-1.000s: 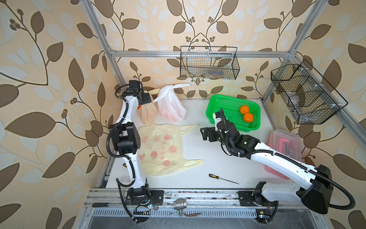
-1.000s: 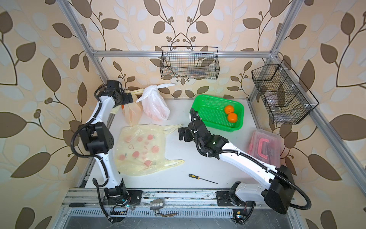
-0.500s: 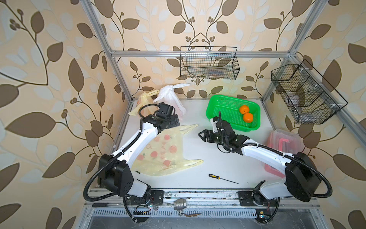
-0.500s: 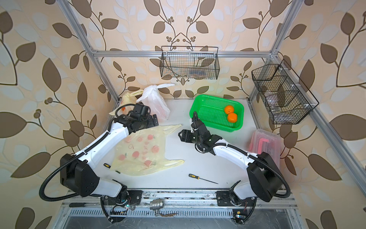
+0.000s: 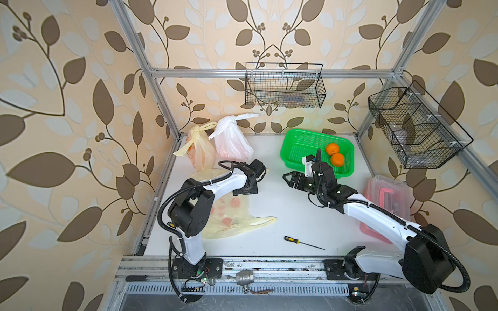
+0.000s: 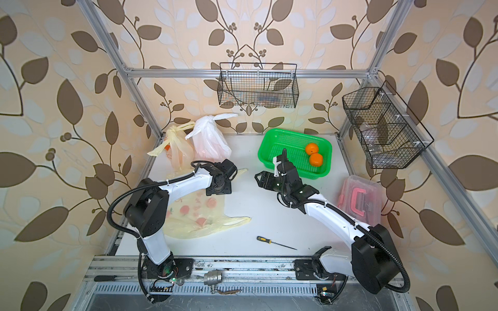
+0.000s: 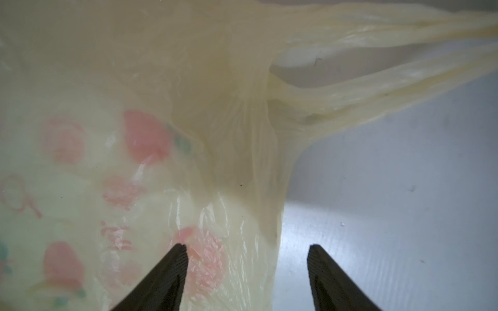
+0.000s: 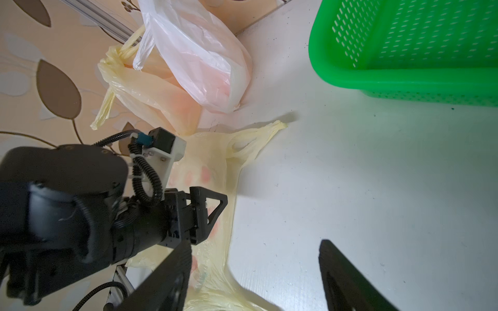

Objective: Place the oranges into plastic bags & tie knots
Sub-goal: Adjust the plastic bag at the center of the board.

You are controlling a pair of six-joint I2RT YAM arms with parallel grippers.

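**Item 1: flat yellow bag** [image 5: 231,215]. It lies unfilled on the left of the table with its mouth to the right. The plastic is pale, translucent and crinkled, with pink-red fruit prints. We see no fruit inside.

**Item 2: left gripper** [image 7: 246,253]. It hangs low over the bag's right edge, jaws apart and pinching nothing. One fingertip is over plastic, the other over bare table. We judge it is set there to catch the mouth edge below the far handle [image 8: 272,128].

**Item 3: right gripper** [image 8: 254,245]. Its jaws are apart and empty. It is over bare table between the bag and the green basket [image 5: 304,142], facing the bag. We judge it is ready to take the opposite edge.

**Item 4: oranges** [image 5: 332,148]. We count two, bright and round, side by side in the basket at far right.

**Item 5: white bag** [image 5: 231,140] and **tied yellow bag** [image 5: 199,153]. They stand just beside each other in the far left corner. Each is closed by a knot [image 5: 234,120] with its strap ends sticking out.

**Sundries:** a screwdriver [image 5: 296,240] lies near, and a pink-handled box [image 5: 388,194] sits at right.
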